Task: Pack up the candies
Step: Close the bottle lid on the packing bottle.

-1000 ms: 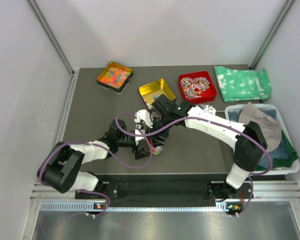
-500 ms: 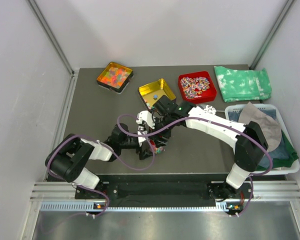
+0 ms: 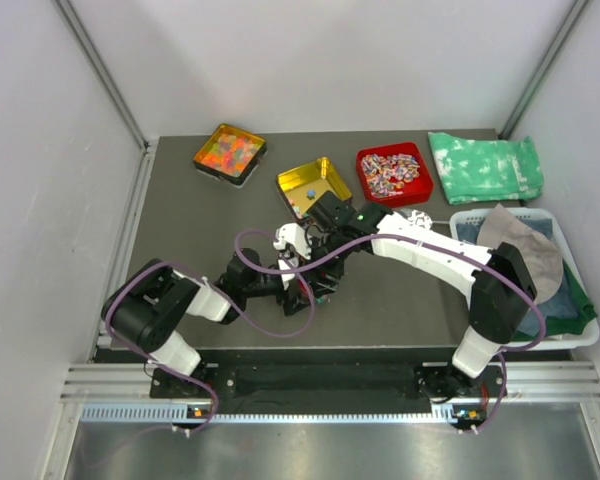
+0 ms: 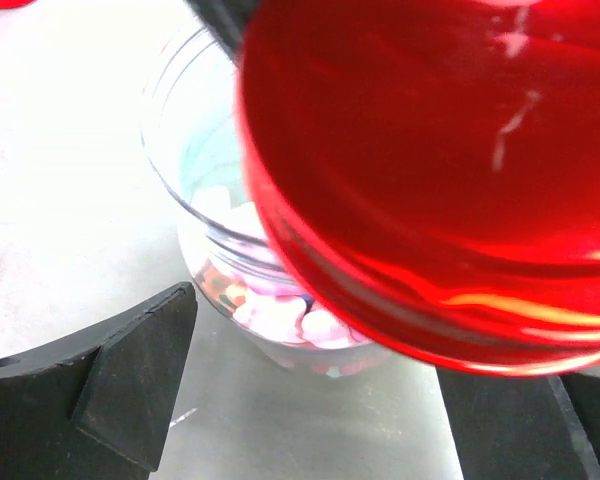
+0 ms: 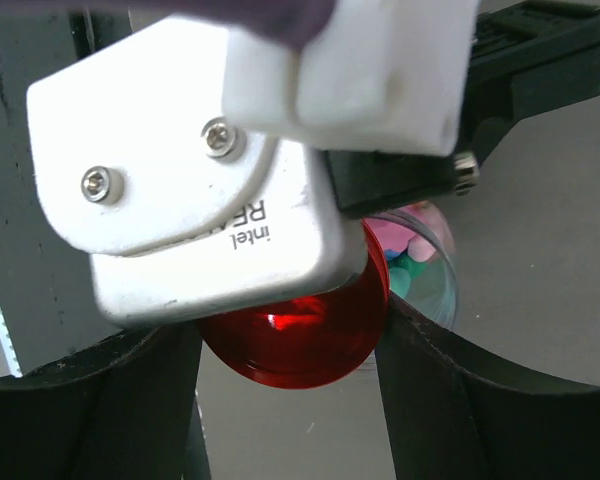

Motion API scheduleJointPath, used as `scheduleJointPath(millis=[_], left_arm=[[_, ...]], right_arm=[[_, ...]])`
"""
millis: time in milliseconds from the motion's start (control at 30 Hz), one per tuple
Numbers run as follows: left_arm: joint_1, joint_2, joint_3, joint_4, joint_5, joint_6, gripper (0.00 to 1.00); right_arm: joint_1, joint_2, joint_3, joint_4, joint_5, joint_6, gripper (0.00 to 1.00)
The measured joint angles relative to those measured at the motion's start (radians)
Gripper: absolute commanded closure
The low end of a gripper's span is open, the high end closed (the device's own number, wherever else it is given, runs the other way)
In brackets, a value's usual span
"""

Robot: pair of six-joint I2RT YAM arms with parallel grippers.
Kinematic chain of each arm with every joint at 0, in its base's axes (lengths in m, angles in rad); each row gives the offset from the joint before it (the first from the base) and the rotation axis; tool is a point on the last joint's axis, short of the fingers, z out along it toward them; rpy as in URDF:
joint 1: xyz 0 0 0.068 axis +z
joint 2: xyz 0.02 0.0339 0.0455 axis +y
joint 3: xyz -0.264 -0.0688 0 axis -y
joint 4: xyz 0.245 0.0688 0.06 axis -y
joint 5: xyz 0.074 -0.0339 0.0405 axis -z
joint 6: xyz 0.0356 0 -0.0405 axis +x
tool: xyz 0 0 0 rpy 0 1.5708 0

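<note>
Change since a second ago: left arm has drawn in and its left gripper (image 4: 315, 385) has slid right, jaws spread wide on either side of the jar (image 4: 205, 225), gripping nothing. Right gripper (image 5: 285, 335) is clamped on the red lid (image 4: 430, 180), held tilted over the jar's mouth. Judgement: filling looks finished and capping comes next. Candies (image 4: 280, 315): one heap inside the jar, near centre of the tabletop (image 3: 200, 230); a few seem left in the yellow tray (image 3: 325, 180). Count: one jar, one lid, three trays along the far edge (gummy tray (image 3: 230, 178), yellow tray, red tray (image 3: 428, 190)), one green cloth (image 3: 485, 167) far right, one basket (image 3: 570, 343) right.
</note>
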Motion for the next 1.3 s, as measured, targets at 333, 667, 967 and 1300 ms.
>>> scheduleJointPath(millis=[333, 667, 967, 1300], left_arm=[[-0.005, 0.073, 0.000, 0.102, -0.014, -0.053, 0.01], [-0.006, 0.115, 0.002, 0.180, -0.002, -0.081, 0.03], [-0.008, 0.119, 0.002, 0.204, 0.005, -0.080, 0.09], [-0.008, 0.119, 0.002, 0.206, 0.005, -0.080, 0.05]], right_arm=[[0.000, 0.000, 0.019, -0.027, -0.006, 0.000, 0.53], [0.000, 0.000, 0.024, -0.032, 0.009, 0.000, 0.53], [-0.028, 0.000, 0.028, -0.024, 0.085, -0.003, 0.53], [-0.077, 0.000, 0.034, -0.013, 0.096, -0.003, 0.55]])
